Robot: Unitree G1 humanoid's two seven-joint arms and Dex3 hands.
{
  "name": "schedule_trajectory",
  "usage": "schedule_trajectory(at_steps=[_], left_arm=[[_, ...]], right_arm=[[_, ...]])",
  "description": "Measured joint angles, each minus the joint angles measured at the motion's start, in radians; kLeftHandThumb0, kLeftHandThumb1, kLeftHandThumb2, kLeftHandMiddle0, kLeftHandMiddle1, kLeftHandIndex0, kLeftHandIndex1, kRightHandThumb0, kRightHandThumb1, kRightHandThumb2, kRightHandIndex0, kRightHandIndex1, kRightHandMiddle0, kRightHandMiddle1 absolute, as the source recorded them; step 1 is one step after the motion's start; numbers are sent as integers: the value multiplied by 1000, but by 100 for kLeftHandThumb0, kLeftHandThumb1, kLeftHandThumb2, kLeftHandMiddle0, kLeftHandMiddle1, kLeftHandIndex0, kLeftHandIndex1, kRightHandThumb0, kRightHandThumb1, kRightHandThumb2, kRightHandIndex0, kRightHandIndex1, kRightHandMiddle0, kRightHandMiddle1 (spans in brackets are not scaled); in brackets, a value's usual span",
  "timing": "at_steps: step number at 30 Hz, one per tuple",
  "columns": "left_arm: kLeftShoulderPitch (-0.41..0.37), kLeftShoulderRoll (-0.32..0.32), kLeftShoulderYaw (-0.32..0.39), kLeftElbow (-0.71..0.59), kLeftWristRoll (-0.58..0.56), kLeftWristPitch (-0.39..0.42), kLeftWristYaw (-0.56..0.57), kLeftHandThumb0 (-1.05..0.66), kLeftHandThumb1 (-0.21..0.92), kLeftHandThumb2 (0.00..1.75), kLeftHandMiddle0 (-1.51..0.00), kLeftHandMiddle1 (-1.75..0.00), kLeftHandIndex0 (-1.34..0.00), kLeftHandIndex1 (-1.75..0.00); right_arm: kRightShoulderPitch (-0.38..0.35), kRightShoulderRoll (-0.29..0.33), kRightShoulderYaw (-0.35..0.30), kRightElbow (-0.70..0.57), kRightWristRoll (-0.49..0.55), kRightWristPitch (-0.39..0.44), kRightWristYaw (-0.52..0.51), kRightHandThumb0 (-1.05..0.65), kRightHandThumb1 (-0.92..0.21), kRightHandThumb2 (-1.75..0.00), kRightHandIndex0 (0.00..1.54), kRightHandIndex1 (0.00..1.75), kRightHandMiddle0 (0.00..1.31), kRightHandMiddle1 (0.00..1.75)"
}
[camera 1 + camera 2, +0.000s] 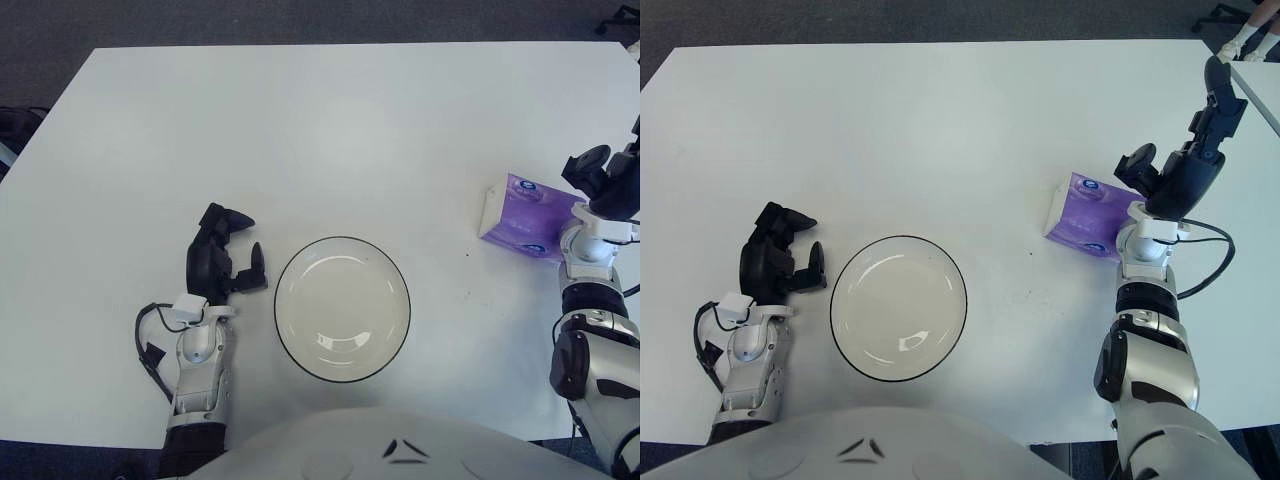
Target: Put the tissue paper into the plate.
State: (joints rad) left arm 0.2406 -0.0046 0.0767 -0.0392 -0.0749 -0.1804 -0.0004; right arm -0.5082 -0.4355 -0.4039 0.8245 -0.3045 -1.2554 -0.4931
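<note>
A purple tissue pack (1090, 215) lies on the white table at the right. My right hand (1178, 160) is at the pack's right end, open, with its thumb over the pack's edge and its long fingers (1218, 95) stretched up and away. I cannot tell whether the hand touches the pack. A white plate with a black rim (342, 239) sits near the table's front middle and holds nothing. My left hand (243, 240) shows just left of the plate, fingers relaxed and holding nothing.
The white table (330, 130) stretches wide behind the plate and between plate and pack. Dark floor surrounds it. My own torso (400, 445) covers the front edge. The table's right edge runs close behind my right hand.
</note>
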Motion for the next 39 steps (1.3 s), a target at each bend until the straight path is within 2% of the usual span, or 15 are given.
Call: schedule_trajectory(at_steps=[15,25,39], left_arm=[[10,3,9,-36,-18,44,-18,-1,11,156,-77,-175,-56,-170],[12,3,9,-51,-18,70,-15,-1,11,155,-77,-175,-57,-167],[13,3,10,-55,-18,70,-19,-1,11,155,-78,-175,-57,-166]], right_arm=[[1,0,12,-31,-6,20,-23,-85,-92,-104,0,12,0,51],[1,0,18,-39,-21,23,-32,-85,-92,-104,0,12,0,51],[2,0,20,-39,-22,25,-37,-85,-92,-104,0,12,0,51]])
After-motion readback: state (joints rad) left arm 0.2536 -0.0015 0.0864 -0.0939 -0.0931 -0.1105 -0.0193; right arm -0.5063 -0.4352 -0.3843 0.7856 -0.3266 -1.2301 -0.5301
